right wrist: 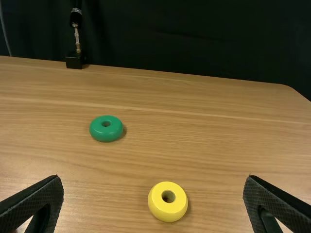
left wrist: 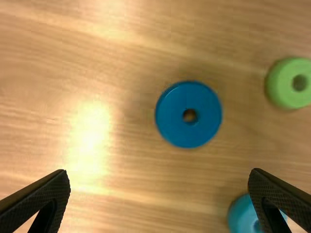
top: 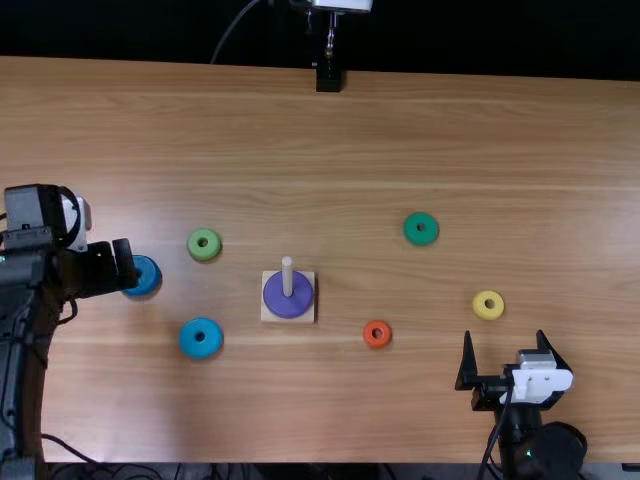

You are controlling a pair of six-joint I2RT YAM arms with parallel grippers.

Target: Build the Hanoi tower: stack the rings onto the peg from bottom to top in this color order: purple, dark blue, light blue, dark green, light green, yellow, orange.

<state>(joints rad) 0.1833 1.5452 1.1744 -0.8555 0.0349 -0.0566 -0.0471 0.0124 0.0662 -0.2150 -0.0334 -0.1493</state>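
In the top view, the left gripper [top: 126,264] stands open above the dark blue ring [top: 148,279] at the left. The left wrist view has the open gripper [left wrist: 159,174] and the dark blue ring [left wrist: 170,116], untouched on the table. The purple ring [top: 278,298] lies around the peg [top: 287,275] on its square base [top: 270,314]. Loose on the table are the light blue ring [top: 190,342], light green ring [top: 196,250], dark green ring [top: 413,236], orange ring [top: 370,341] and yellow ring [top: 481,310]. The right gripper [top: 504,338], also [right wrist: 153,179], is open and empty near the yellow ring.
A black stand [top: 329,78] with a metal rod is at the table's far edge. Dark cables [top: 75,453] run along the near left edge. Bare wooden table [top: 330,170] stretches behind the peg base.
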